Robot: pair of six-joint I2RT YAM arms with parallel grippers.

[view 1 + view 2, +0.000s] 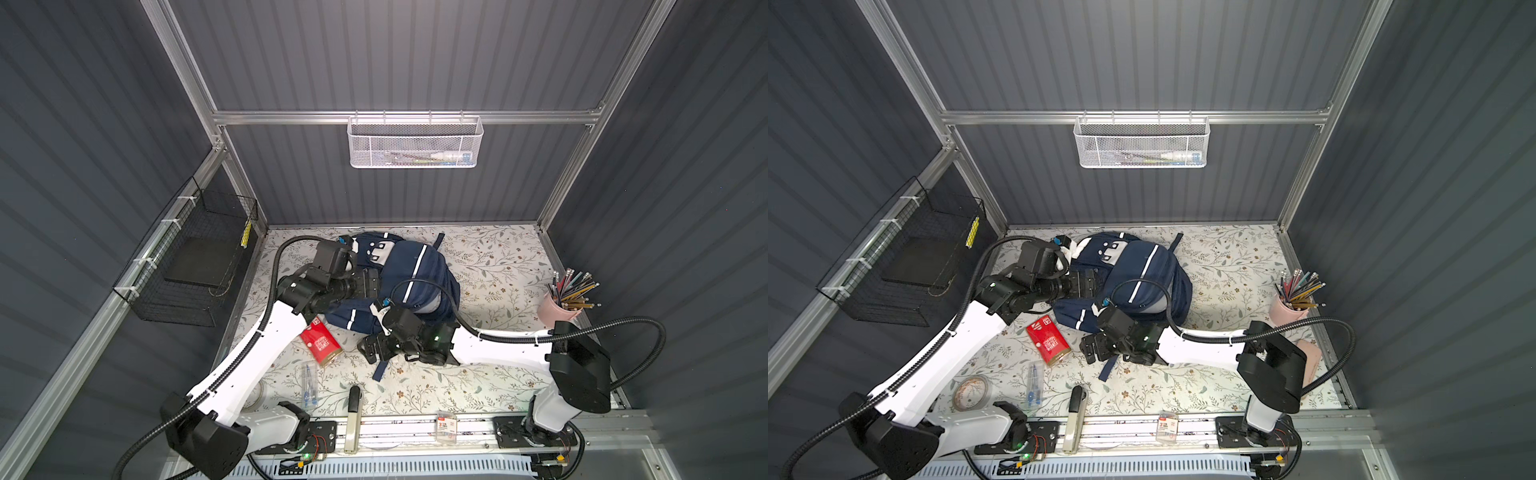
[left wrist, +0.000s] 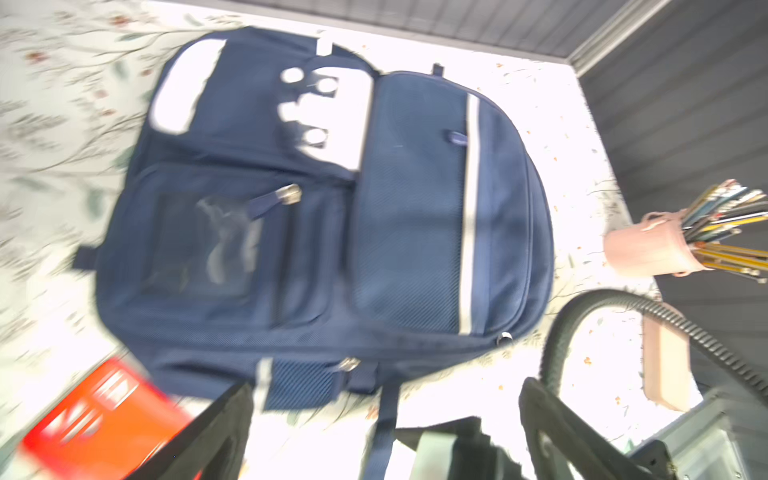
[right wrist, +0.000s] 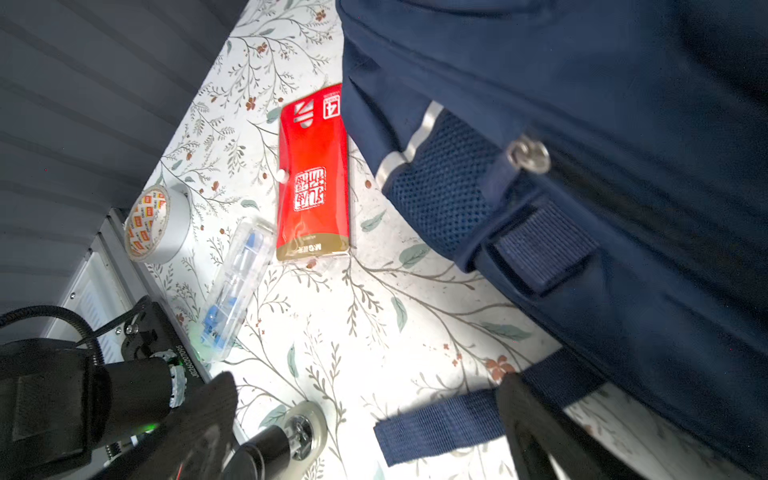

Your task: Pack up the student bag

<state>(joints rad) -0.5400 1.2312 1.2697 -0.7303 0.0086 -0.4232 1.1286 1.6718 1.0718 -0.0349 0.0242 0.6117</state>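
Observation:
The student bag (image 1: 419, 270) (image 1: 1150, 270), navy with white stripes and a white dotted patch, lies flat at the back middle of the floral table. In the left wrist view the whole student bag (image 2: 332, 228) shows, its zips closed. My left gripper (image 1: 369, 283) (image 1: 1084, 285) (image 2: 386, 436) hovers at the bag's left side, open, holding nothing. My right gripper (image 1: 374, 349) (image 1: 1096, 347) (image 3: 370, 432) sits low at the bag's near edge, open. A loose navy strap (image 3: 440, 419) lies on the table between its fingers, ungripped.
A red box (image 1: 322, 343) (image 3: 313, 174) lies left of the right gripper. Nearer the front are a clear pen case (image 1: 1034, 382), tape roll (image 1: 971, 392) and stapler (image 1: 353, 415). A pink pencil cup (image 1: 557, 307) and pink case (image 1: 1310, 361) stand right. Wire baskets (image 1: 415, 141) (image 1: 195, 257) hang on the walls.

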